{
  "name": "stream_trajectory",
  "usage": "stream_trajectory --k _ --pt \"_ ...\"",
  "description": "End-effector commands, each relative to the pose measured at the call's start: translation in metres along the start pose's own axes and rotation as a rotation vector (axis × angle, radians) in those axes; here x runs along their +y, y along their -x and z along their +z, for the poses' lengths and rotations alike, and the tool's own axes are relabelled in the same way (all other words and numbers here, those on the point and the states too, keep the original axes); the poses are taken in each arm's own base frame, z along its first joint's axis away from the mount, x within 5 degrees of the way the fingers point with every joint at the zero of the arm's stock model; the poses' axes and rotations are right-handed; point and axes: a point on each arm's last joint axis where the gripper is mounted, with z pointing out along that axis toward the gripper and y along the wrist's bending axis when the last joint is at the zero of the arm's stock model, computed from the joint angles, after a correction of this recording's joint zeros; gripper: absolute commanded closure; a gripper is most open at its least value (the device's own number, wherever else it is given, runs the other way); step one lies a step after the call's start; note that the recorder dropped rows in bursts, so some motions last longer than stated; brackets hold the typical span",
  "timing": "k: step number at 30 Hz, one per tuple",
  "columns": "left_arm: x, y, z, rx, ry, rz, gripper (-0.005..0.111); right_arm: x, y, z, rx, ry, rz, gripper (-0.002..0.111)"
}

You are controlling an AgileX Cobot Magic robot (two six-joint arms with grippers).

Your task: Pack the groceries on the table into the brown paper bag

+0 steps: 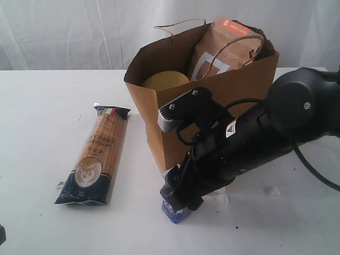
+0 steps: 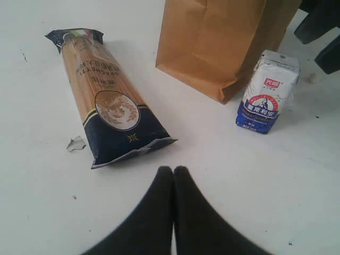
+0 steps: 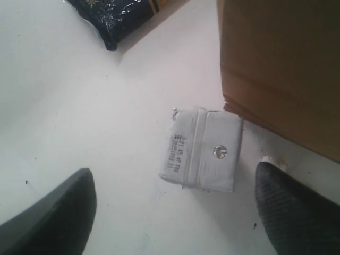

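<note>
The brown paper bag [image 1: 212, 101] stands upright in the middle of the table [image 1: 42, 106]. Inside it, the brown orange-labelled pouch [image 1: 226, 45] sticks up and a yellow lid [image 1: 166, 80] shows. Left of the bag lies the spaghetti packet [image 1: 95, 154]. The small blue-white carton [image 1: 174, 210] stands at the bag's front corner. My right gripper [image 3: 174, 172] hangs open just above the carton [image 3: 202, 149], one finger on each side and not touching it. My left gripper [image 2: 173, 170] is shut and empty, low over the table near the spaghetti packet [image 2: 106, 101].
Small white lumps [image 1: 273, 189] lie on the table to the right of the carton, one [image 3: 271, 159] close to the bag's base. A torn scrap [image 2: 76, 143] lies beside the spaghetti packet. My right arm [image 1: 255, 138] crosses in front of the bag.
</note>
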Motion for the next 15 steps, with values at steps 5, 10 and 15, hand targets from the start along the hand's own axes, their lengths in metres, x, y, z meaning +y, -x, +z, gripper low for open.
stream_trajectory --k 5,10,15 --pt "0.000 -0.001 0.000 0.000 -0.003 -0.002 0.107 -0.002 0.002 0.006 -0.004 -0.010 0.048 0.036" --pt "0.000 -0.001 0.000 0.000 -0.003 -0.002 0.107 -0.001 0.003 -0.010 -0.042 -0.033 0.072 0.038" --pt "0.000 -0.001 0.000 0.000 -0.003 -0.002 0.107 -0.004 0.004 -0.048 -0.145 -0.106 0.141 0.038"
